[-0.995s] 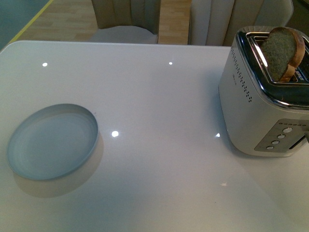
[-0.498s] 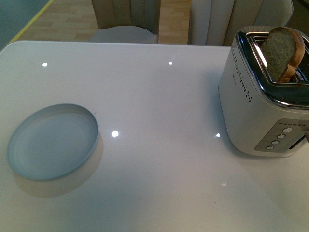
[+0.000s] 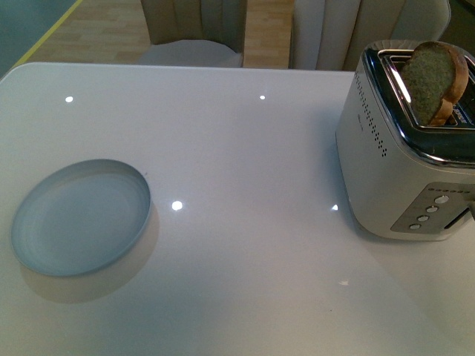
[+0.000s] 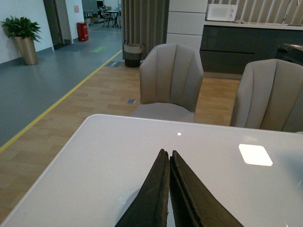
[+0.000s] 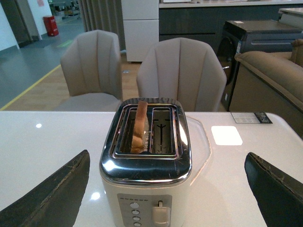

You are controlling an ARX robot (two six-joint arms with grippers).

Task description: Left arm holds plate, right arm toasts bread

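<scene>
One bread slice stands in the toaster (label perhaps unreadable); left jaws closed empty, right spread.

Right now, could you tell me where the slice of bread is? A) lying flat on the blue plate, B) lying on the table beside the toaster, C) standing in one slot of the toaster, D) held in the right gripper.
C: the bread stands upright in one slot of the toaster, its top sticking out, while the plate lies bare and the right gripper is open, apart from it.
</scene>
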